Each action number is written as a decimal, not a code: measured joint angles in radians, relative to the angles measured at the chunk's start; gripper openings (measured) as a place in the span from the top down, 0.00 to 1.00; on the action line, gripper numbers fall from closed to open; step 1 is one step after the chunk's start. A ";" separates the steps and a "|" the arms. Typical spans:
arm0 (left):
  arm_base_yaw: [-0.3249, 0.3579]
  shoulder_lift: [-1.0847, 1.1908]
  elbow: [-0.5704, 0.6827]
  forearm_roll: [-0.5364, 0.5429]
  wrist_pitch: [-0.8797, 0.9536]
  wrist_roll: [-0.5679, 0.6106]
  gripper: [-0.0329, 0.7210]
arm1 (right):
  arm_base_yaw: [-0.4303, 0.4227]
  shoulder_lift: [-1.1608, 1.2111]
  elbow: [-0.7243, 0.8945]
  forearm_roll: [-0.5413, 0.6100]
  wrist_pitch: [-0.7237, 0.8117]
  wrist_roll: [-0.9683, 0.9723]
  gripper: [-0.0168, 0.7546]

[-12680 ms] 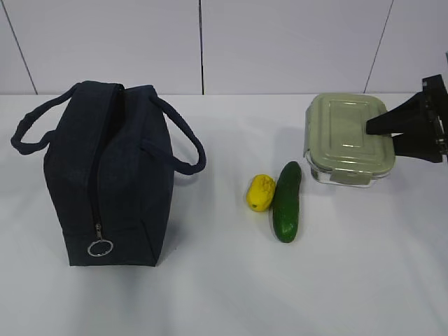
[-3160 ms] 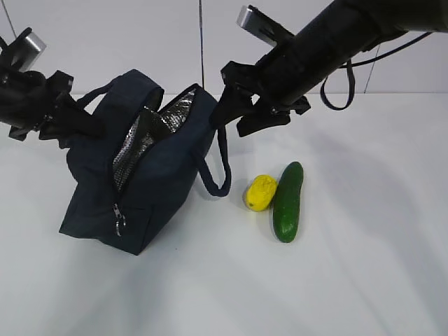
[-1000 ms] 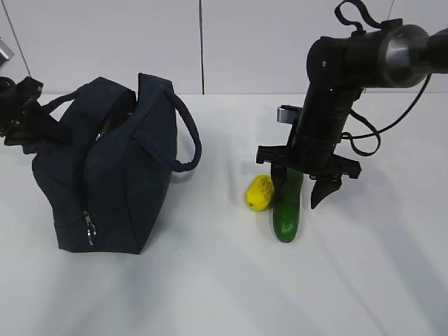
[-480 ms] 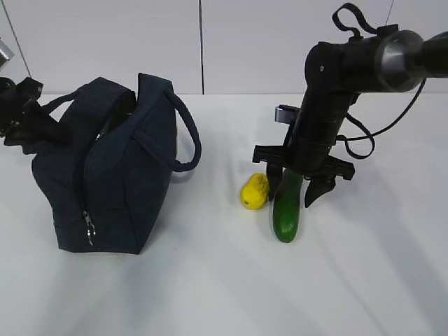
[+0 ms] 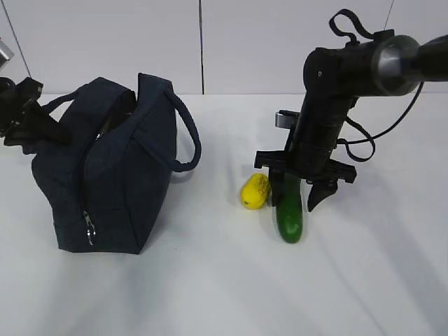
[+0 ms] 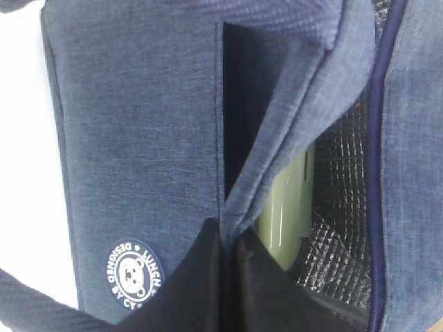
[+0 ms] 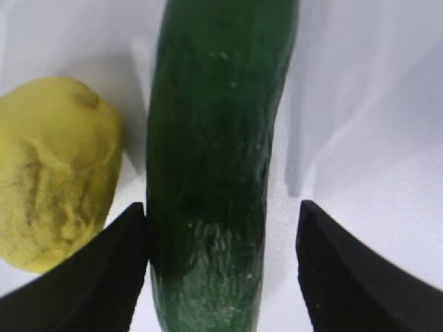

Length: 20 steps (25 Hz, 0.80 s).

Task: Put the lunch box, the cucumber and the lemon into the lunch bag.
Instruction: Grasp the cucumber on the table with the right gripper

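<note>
While the cucumber [image 5: 290,210] lies near-right on the table [image 5: 210,280], the right gripper [image 5: 297,187] stands over it w/ jaws wide open, one each side, not holding it. Lemon [image 5: 255,190] is just left of it. Farther left, the left gripper [image 6: 225,290] is pinched tight on the bag [image 5: 112,168] edge; the box [image 6: 285,207] is inside.

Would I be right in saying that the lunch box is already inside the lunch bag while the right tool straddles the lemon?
Not quite: the right tool straddles the cucumber, with the lemon just outside one finger, as the right wrist view shows. The lunch box is indeed inside the lunch bag.
</note>
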 joint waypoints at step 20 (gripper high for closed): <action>0.000 0.000 0.000 0.002 -0.002 0.000 0.97 | 0.000 0.018 0.000 -0.005 0.028 0.000 0.50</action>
